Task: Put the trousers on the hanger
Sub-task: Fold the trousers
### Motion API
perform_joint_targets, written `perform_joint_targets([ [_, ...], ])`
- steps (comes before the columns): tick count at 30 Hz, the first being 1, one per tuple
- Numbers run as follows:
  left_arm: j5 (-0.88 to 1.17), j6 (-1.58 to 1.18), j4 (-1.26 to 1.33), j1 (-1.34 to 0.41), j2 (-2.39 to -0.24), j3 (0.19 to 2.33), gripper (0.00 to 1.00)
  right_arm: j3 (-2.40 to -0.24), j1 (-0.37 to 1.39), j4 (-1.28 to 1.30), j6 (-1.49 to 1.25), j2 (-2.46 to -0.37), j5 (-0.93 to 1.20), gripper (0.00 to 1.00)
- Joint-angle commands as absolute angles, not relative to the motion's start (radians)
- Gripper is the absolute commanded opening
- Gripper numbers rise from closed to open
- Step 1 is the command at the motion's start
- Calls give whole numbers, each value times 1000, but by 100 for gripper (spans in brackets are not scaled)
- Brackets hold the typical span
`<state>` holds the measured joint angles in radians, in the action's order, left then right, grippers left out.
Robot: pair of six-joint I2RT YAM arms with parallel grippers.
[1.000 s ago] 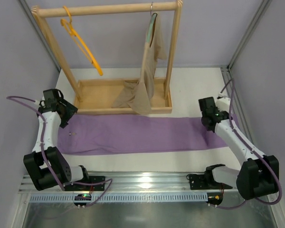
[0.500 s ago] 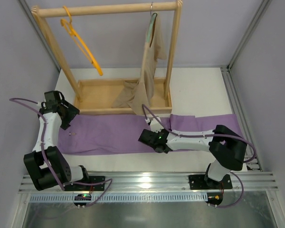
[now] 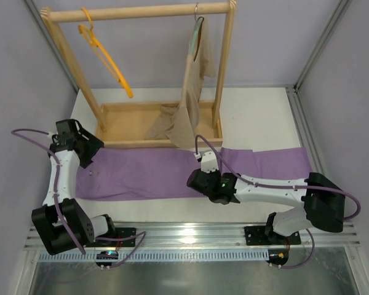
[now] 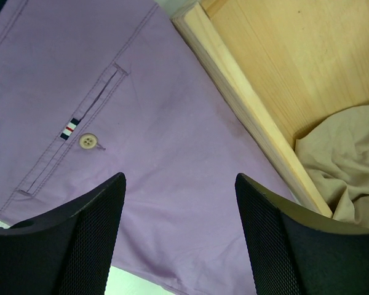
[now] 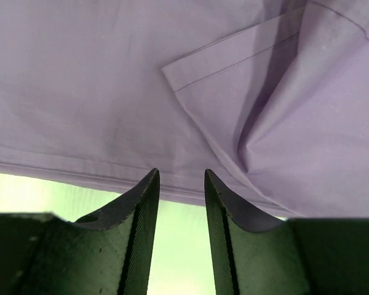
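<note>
We see the left end effector [image 4: 179,184] with fingers [image 4: 92,233] spread wide over the trousers [image 4: 154,184], near a buttoned pocket [image 4: 74,144]. The trousers lie against the rack base [image 4: 246,117], which holds a beige garment [image 4: 344,160].

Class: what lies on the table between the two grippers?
In the top view, only flat purple trousers lie between left gripper and right gripper.

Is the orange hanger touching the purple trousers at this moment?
Apart. The top external view shows the hanger hanging on the wooden rail, while the trousers lie on the table below.
</note>
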<state>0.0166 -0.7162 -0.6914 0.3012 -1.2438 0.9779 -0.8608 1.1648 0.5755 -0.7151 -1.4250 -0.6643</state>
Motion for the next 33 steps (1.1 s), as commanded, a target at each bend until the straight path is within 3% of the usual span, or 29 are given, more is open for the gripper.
perform_joint_targets([
  [1, 60, -692, -675, 305, -1212, 956, 73, -779, 1149, 435, -658, -1373, -709, 40],
  [5, 57, -698, -670, 304, -1177, 927, 73, -729, 1114, 253, -457, -1399, -651, 44],
  [15, 35, -693, -704, 305, -1164, 937, 73, -715, 1031, 86, -276, -1479, -577, 48],
  [31, 15, -696, -703, 307, -1170, 931, 72, -804, 1026, 109, -215, -1643, -707, 40],
  [33, 17, -698, -701, 307, -1170, 931, 72, -813, 1025, 110, -207, -1652, -715, 34],
])
